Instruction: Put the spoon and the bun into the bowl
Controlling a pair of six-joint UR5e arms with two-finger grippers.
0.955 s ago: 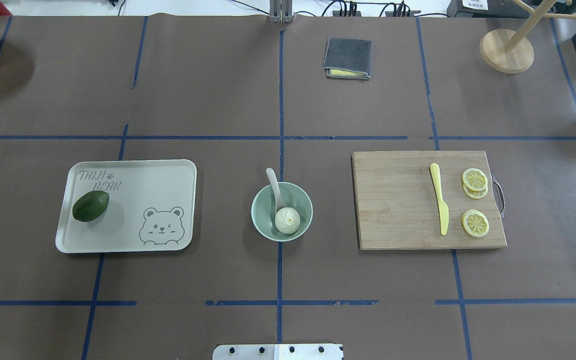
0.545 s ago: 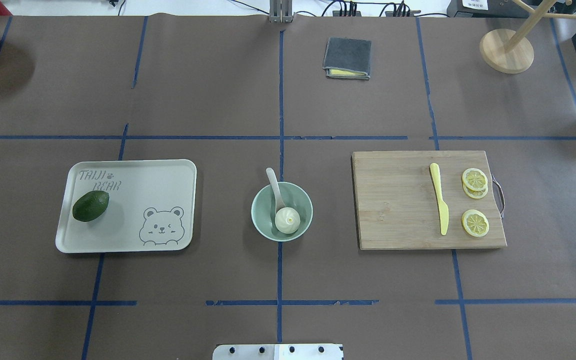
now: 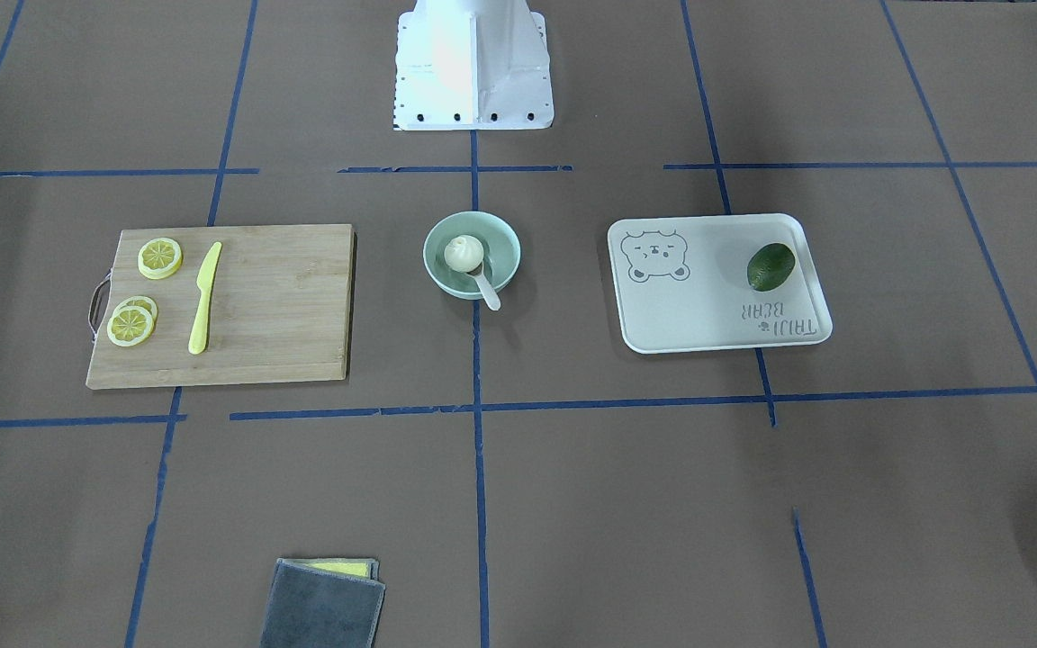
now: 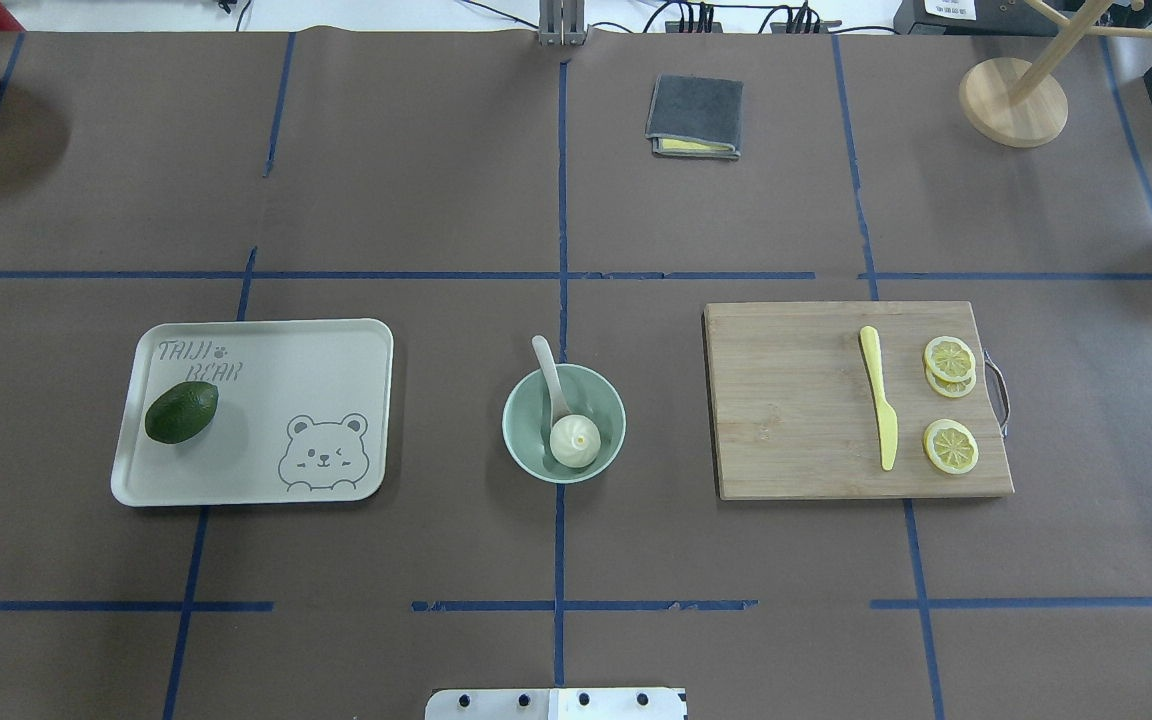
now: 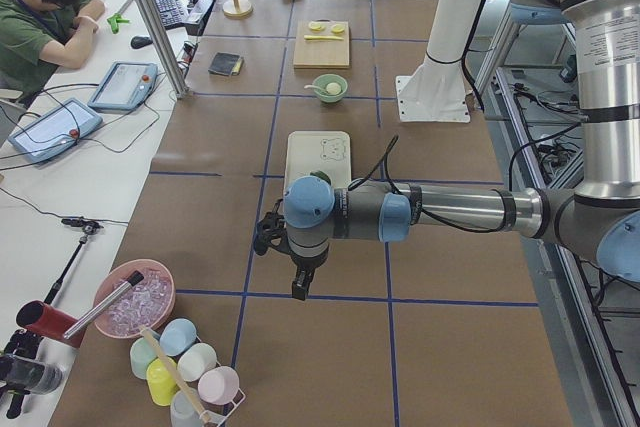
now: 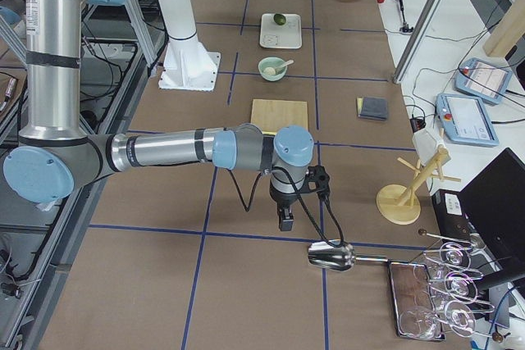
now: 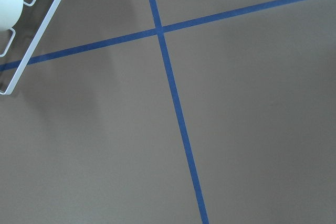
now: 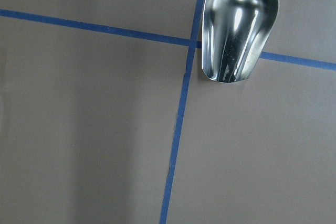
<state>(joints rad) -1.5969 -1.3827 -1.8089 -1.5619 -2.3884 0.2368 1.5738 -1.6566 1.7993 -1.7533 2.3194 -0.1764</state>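
Observation:
The pale mint-green bowl (image 4: 526,447) stands at the table's middle. The white pleated bun (image 4: 576,441) lies inside it. The off-white spoon (image 4: 547,369) rests in the bowl with its scoop against the bun and its handle sticking out over the far rim. All three also show in the front-facing view: the bowl (image 3: 507,241), the bun (image 3: 464,253), the spoon (image 3: 488,292). My left gripper (image 5: 300,288) hangs over bare table far off to the left. My right gripper (image 6: 285,222) hangs far off to the right. I cannot tell whether either is open or shut.
A white bear-print tray (image 4: 336,345) with an avocado (image 4: 181,411) lies left of the bowl. A wooden board (image 4: 786,400) with a yellow knife (image 4: 878,395) and lemon slices (image 4: 950,445) lies right. A grey cloth (image 4: 695,116) lies at the back. A metal scoop (image 8: 239,24) lies below my right wrist.

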